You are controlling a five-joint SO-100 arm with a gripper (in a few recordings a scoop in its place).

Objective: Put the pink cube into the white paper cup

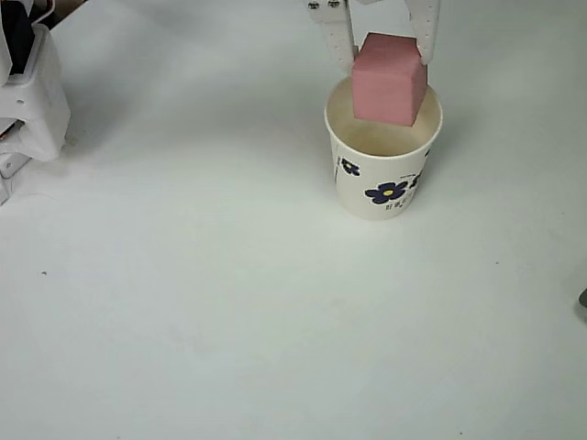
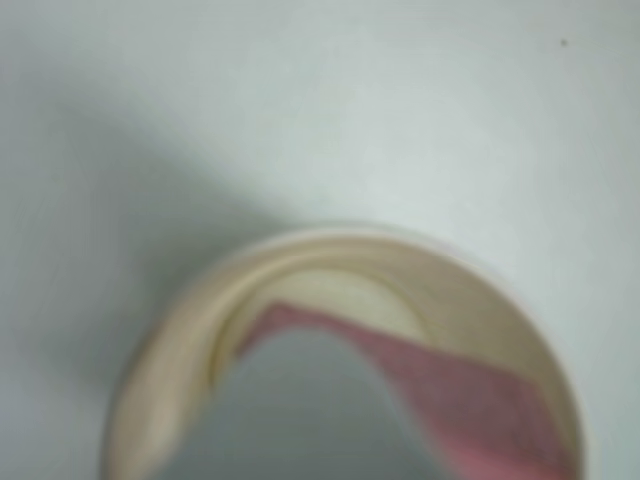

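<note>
In the overhead view the pink cube [image 1: 390, 78] hangs over the mouth of the white paper cup [image 1: 381, 188], its lower part level with the rim. My gripper [image 1: 385, 57] comes in from the top edge and is shut on the cube, one white finger on each side. The cup stands upright on the table, its blue flowers facing the near side. The wrist view looks down into the cup's cream inside [image 2: 180, 330]. There the pink cube [image 2: 480, 400] lies at the lower right, beside a blurred grey finger [image 2: 300, 410].
The white table [image 1: 229, 321] spreads in front of and to the left of the cup. The arm's white base [image 1: 32, 101] stands at the left edge. A small dark object [image 1: 583, 299] pokes in at the right edge.
</note>
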